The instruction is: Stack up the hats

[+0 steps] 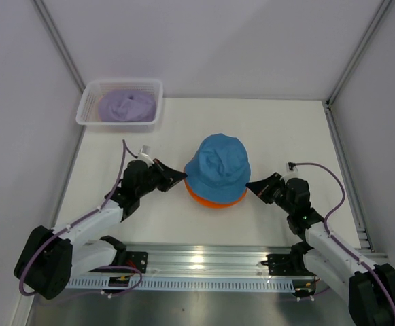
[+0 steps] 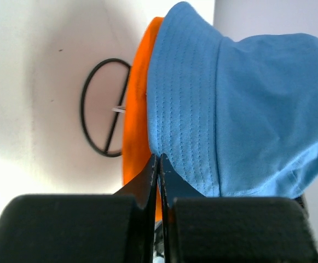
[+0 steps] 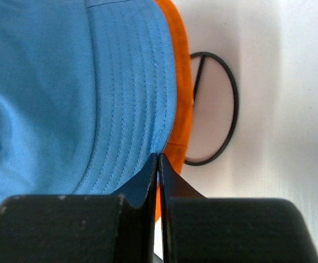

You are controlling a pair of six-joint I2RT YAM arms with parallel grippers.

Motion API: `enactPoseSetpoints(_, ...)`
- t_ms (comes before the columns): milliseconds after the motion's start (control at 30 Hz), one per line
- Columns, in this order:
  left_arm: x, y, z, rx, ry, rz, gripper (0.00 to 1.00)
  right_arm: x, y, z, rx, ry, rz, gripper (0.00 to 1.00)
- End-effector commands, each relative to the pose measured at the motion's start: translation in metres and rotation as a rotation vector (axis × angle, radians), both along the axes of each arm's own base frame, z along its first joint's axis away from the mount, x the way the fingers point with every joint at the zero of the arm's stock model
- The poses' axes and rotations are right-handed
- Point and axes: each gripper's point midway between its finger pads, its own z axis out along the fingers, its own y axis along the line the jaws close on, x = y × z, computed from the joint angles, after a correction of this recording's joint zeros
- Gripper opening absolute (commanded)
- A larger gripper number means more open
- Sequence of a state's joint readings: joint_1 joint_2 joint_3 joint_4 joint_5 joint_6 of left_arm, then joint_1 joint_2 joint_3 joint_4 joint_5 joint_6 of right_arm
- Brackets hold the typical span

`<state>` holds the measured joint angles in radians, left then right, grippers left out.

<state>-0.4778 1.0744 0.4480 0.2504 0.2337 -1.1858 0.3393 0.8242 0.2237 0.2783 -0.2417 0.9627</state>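
A blue hat (image 1: 217, 163) sits on top of an orange hat (image 1: 214, 199) at mid-table; only the orange brim shows beneath it. My left gripper (image 1: 182, 175) is shut at the blue brim's left edge, and its tips (image 2: 159, 156) pinch the blue hat (image 2: 230, 109) next to the orange hat (image 2: 134, 109). My right gripper (image 1: 250, 185) is shut at the right edge, and its tips (image 3: 159, 155) pinch the blue brim (image 3: 93, 98) above the orange hat (image 3: 180, 109). A lavender-purple hat (image 1: 128, 105) lies in the basket. The pale pink hat is out of view.
A white mesh basket (image 1: 88, 109) stands at the far left corner. A thin black wire stand ring (image 2: 87, 109) lies on the table under the stacked hats, and it also shows in the right wrist view (image 3: 234, 109). White walls enclose the table.
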Motion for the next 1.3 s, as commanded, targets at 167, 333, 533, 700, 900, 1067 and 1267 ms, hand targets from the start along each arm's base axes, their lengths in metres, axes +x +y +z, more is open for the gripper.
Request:
enactPoseSetpoints(167, -0.008, 0.002, -0.059, 0.152, 0.083, -0.022, 0.01, -0.002, -0.011, -0.026, -0.105, 0.062, -0.032, 0.0)
enactPoseSetpoints(333, -0.009, -0.005, -0.069, 0.167, 0.095, -0.04, 0.01, -0.004, -0.017, -0.031, -0.146, 0.064, -0.044, 0.0)
enactPoseSetpoints(533, -0.009, 0.005, -0.06, 0.217, 0.06, -0.012, 0.06, -0.005, -0.018, -0.026, -0.182, 0.069, -0.024, 0.02)
enactPoseSetpoints(700, -0.011, 0.033, -0.017, 0.334, -0.058, 0.04, 0.46, -0.001, -0.026, 0.006, -0.337, 0.017, 0.023, 0.74)
enactPoseSetpoints(900, 0.015, 0.113, 0.092, 0.515, -0.275, 0.262, 0.99, 0.017, -0.068, 0.098, -0.579, -0.022, -0.094, 1.0)
enactPoseSetpoints(1067, 0.086, 0.179, 0.166, 0.629, -0.28, 0.428, 1.0, 0.037, -0.113, 0.153, -0.628, 0.032, -0.222, 1.0)
enactPoseSetpoints(1267, 0.176, 0.219, 0.187, 0.786, -0.216, 0.446, 0.98, 0.077, -0.128, 0.163, -0.566, -0.039, -0.263, 1.0)
